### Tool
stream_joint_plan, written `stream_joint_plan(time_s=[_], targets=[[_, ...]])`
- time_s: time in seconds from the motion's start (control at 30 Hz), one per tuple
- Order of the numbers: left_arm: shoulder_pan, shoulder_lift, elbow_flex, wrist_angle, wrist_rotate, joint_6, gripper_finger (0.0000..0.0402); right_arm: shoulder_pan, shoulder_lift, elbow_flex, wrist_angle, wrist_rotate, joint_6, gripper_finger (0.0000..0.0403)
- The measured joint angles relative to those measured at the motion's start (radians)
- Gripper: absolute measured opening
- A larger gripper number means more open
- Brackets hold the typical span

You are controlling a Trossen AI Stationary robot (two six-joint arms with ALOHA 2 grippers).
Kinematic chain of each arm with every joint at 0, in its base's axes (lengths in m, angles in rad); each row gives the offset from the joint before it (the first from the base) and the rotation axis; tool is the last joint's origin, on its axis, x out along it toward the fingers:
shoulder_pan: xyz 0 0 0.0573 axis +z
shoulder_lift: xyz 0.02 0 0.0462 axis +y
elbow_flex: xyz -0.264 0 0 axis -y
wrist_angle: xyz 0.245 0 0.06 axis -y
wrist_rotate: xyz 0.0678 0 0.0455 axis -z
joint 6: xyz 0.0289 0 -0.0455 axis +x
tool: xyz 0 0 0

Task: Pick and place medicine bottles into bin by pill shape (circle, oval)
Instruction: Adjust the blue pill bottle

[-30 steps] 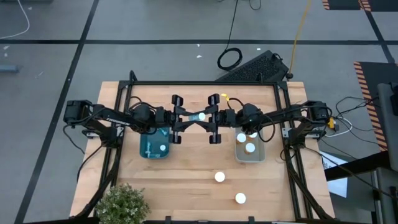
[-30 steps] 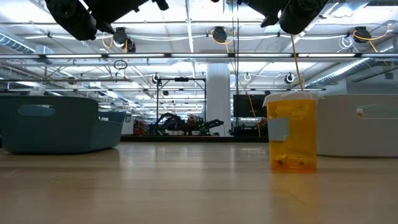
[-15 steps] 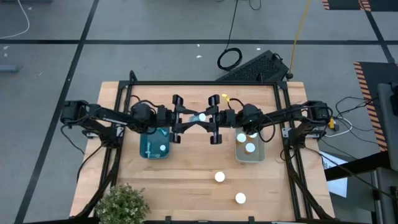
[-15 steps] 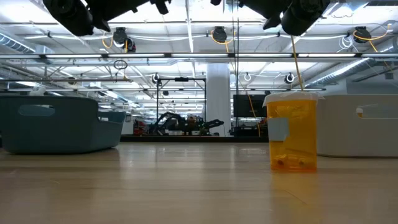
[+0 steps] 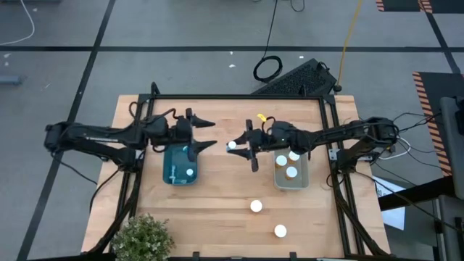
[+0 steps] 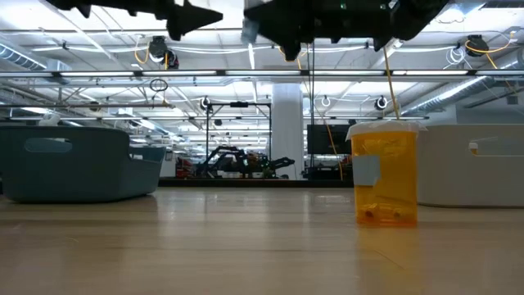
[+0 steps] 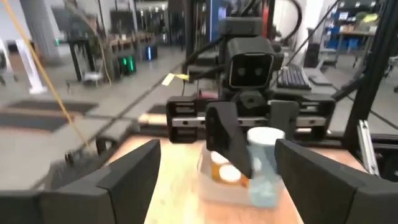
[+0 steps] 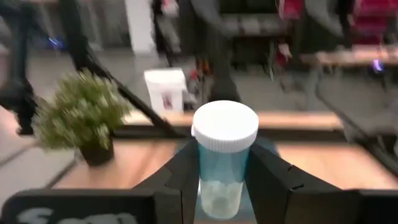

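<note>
The right gripper (image 5: 243, 146) is clamped on a pale blue medicine bottle with a white cap (image 8: 224, 159), holding it upright in the air above the table (image 5: 217, 210), between the teal bin (image 5: 180, 166) and the clear bin (image 5: 291, 174), about midway. The left gripper (image 5: 205, 134) hovers just over the teal bin's far edge with its fingers (image 7: 127, 175) spread apart and nothing between them.

The step in hand appears to be a carry: the bottle sits with the right arm alone, awaiting sorting. The next move calls for swinging it over whichever bin matches its pill shape and letting go low enough that it drops inside. Three white-capped bottles (image 5: 286, 161) lie in the clear bin and one (image 5: 188, 173) in the teal bin. Two more bottles (image 5: 256, 206) stand on the table on the near side of the clear bin, still to be picked.
</note>
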Motion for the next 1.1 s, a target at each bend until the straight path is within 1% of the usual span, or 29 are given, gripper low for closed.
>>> stream_joint_plan(time_s=[0.13, 0.3, 0.4, 0.53, 0.63, 0.73, 0.8, 0.9, 1.0, 1.1], targets=[[0.004, 0.008, 0.079, -0.227, 0.017, -0.051, 0.0303, 0.000, 0.001, 0.000, -0.152, 0.050, 0.007, 0.0105], [0.003, 0.104, 0.218, -0.447, 0.027, -0.055, 0.0298, 0.000, 0.000, 0.001, -0.231, 0.052, 0.006, 0.0105], [0.002, 0.175, 0.299, -0.504, 0.035, -0.049, 0.0307, 0.000, 0.000, 0.001, -0.275, 0.060, -0.004, 0.0105], [-0.008, 0.280, 0.395, -0.555, 0.038, -0.022, 0.0328, 0.000, 0.000, 0.001, -0.318, 0.104, -0.018, 0.0105], [-0.020, 0.364, 0.465, -0.582, 0.039, 0.004, 0.0342, -0.001, 0.000, 0.001, -0.338, 0.106, -0.021, 0.0105], [-0.027, 0.444, 0.528, -0.646, 0.025, 0.011, 0.0346, -0.001, 0.000, 0.001, -0.347, 0.107, -0.029, 0.0105], [-0.029, 0.490, 0.555, -0.692, 0.018, 0.017, 0.0343, -0.001, 0.000, 0.001, -0.347, 0.108, -0.030, 0.0105], [-0.033, 0.537, 0.580, -0.719, 0.013, 0.037, 0.0332, -0.001, 0.000, 0.001, -0.350, 0.120, -0.033, 0.0105], [-0.035, 0.563, 0.601, -0.748, 0.014, 0.042, 0.0317, -0.001, 0.000, 0.001, -0.353, 0.157, -0.053, 0.0105], [-0.034, 0.568, 0.603, -0.745, 0.001, 0.047, 0.0298, -0.001, 0.000, 0.001, -0.355, 0.158, -0.057, 0.0105]])
